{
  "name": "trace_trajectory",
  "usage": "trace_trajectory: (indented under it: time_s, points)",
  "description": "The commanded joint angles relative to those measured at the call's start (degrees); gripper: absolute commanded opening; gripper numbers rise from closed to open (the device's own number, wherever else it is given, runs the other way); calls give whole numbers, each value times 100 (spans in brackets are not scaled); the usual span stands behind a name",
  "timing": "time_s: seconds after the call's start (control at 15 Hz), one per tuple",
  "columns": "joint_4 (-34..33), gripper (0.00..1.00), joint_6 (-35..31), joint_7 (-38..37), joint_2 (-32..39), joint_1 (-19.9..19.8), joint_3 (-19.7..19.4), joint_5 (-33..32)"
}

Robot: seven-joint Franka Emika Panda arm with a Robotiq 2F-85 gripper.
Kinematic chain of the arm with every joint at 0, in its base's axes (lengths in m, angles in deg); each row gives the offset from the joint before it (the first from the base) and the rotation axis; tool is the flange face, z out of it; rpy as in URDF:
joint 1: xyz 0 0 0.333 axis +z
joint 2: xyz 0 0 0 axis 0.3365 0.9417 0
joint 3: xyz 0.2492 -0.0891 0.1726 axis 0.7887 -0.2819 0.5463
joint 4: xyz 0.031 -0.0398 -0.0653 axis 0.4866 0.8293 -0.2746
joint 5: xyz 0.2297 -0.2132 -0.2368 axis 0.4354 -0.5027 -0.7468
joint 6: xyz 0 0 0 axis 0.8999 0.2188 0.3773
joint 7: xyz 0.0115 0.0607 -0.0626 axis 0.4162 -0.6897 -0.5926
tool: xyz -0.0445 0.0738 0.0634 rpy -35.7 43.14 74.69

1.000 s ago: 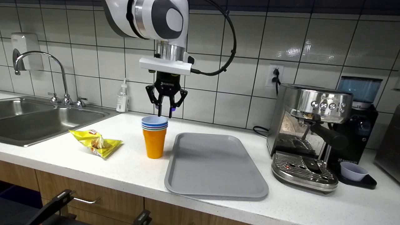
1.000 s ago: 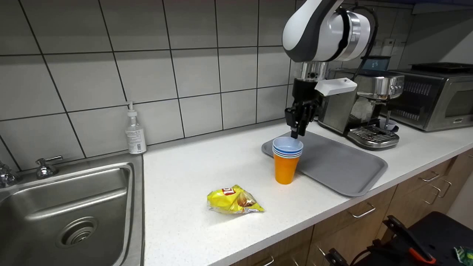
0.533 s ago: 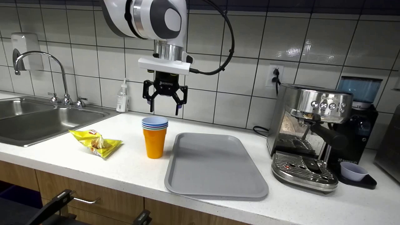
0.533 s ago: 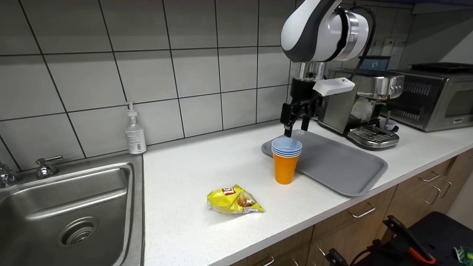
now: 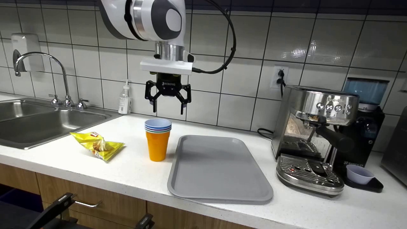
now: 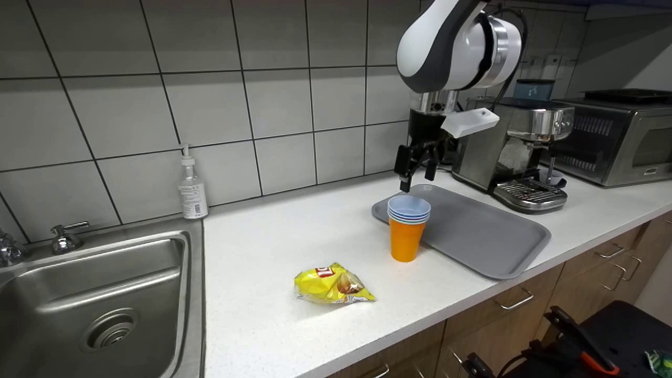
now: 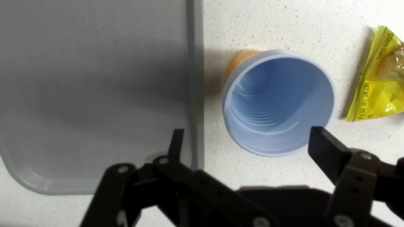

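Note:
A stack of several cups (image 5: pixel 157 146) stands upright on the counter, orange outside and light blue inside. In both exterior views my gripper (image 5: pixel 168 111) hangs above the stack, jaws wide apart, touching nothing. Looking down in the wrist view, the blue cup mouth (image 7: pixel 284 104) lies ahead of the gripper (image 7: pixel 247 131), mostly within the span of its fingers. One finger (image 7: pixel 326 151) overlaps the cup rim in that picture; the opposite one appears over the edge of a grey tray (image 7: pixel 94 94). A yellow chip bag (image 6: pixel 333 286) lies on the counter beside the cups.
The grey tray (image 5: pixel 219 168) lies right beside the stack. A steel espresso machine (image 5: pixel 324 108) stands beyond it, with a microwave (image 6: pixel 619 142) farther along. A sink (image 6: pixel 195 294) and a soap bottle (image 6: pixel 192 197) are at the opposite end. A tiled wall (image 5: pixel 206 106) runs behind.
The fingers have spread from close together to wide apart. The gripper has risen a little and shifted slightly toward the sink side. The cups, bag and tray look unmoved.

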Motion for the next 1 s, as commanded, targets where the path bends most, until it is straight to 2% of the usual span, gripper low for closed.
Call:
trace_trajectory:
  time_s: [0.0, 0.33, 0.93]
  points:
    - [246, 100, -267, -335, -220, -86, 112, -398]
    - [512, 100, -112, -189, -586, -91, 111, -454]
    - [1118, 100, 545, -178, -1705, -26, 134, -742]
